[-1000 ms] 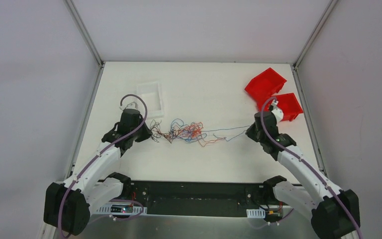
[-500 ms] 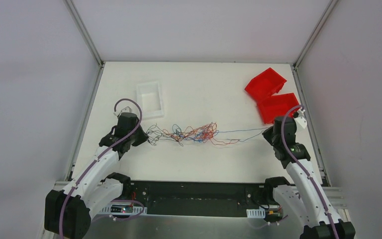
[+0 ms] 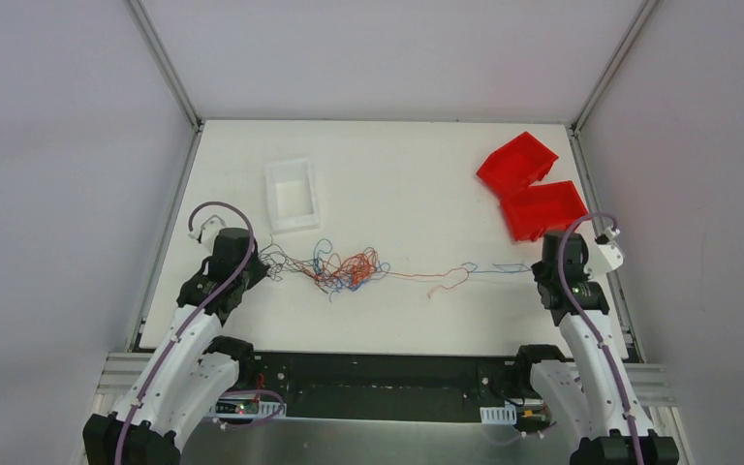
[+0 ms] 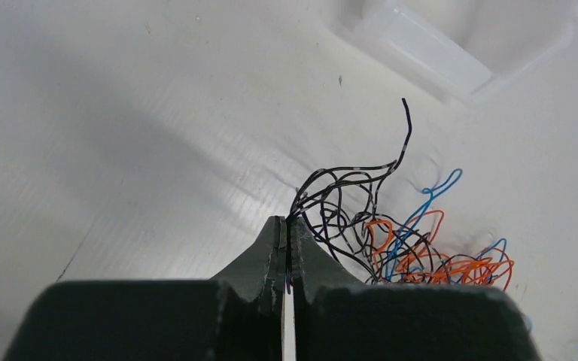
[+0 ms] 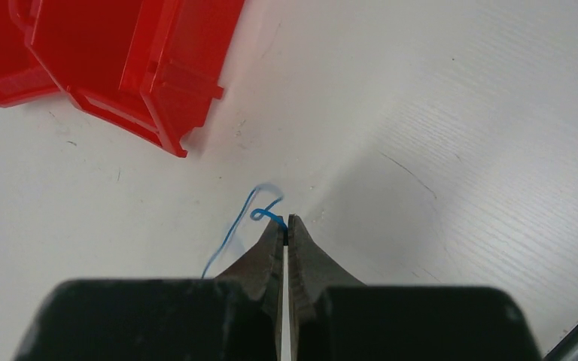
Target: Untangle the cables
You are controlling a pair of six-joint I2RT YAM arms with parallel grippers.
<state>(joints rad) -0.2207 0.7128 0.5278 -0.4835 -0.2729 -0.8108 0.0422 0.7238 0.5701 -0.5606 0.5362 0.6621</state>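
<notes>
Cables (image 3: 344, 271) lie as one knotted bunch of orange, blue, red and black wire a little left of the desk's (image 3: 397, 174) middle, somewhat nearer its near edge than its far one. From the bunch an orange strand (image 3: 426, 278) trails out toward the right edge and bends back in a hook, and a blue strand looped at that bend carries on to the right tool. On the bunch's left side black strands (image 4: 339, 203) loop out toward the left edge.

The left tool (image 4: 286, 226) is pressed together and pinches the black strands where they gather at its tips. The right tool (image 5: 286, 224), near the right edge, is also pressed together, with the curled end of the blue strand caught at its tips. The two tools sit well apart, with the bunch between them and much closer to the left one.

As a judgement, the work is at an early stage. A couple of strands are drawn partly out, but they seem to run back into the knot, and no wire lies wholly separate. Most of the bunch has yet to be loosened and its wires pulled apart one by one.

A white tray (image 3: 291, 194) sits beyond the bunch toward the far left corner, and red bins (image 3: 533, 184) stand near the far right corner, just beyond the right tool.
</notes>
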